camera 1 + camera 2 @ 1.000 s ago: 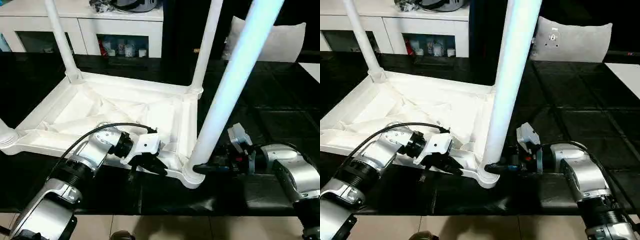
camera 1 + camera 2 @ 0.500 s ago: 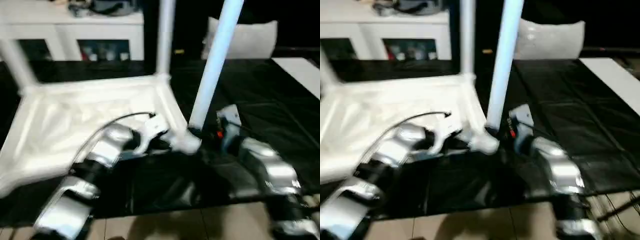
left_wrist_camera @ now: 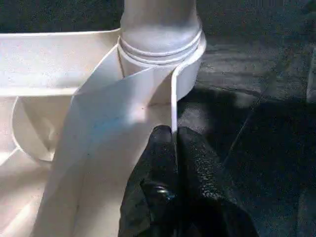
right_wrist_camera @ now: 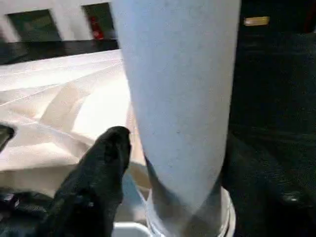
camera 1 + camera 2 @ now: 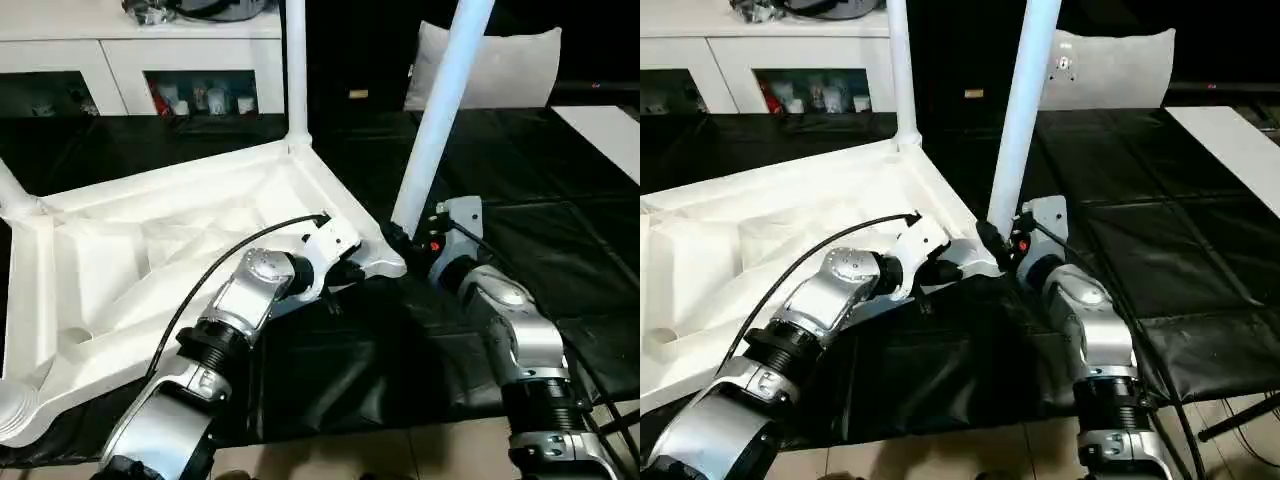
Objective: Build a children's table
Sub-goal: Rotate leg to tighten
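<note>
Tabletop [image 5: 150, 250]: swung round since a second ago, near corner now frame centre.
Left gripper [image 3: 173, 148]: pinches rim [image 3: 174, 98].
Right gripper [image 5: 405, 242]: jaws astride seated leg [image 5: 435, 110], grip uncertain.

**Both arms reach in, grippers meeting near the middle**

The left arm [image 5: 215, 340] stretches forward and inward, its forearm angled up to the right. Its wrist bends toward the centre, and the left gripper [image 3: 173, 140] has its two black fingers pressed together.

The right arm [image 5: 520, 340] rises from the lower right, elbow bent, forearm leaning inward. On the right gripper [image 5: 403, 243], one black finger [image 4: 106, 158] shows; its spread is unclear.
</note>
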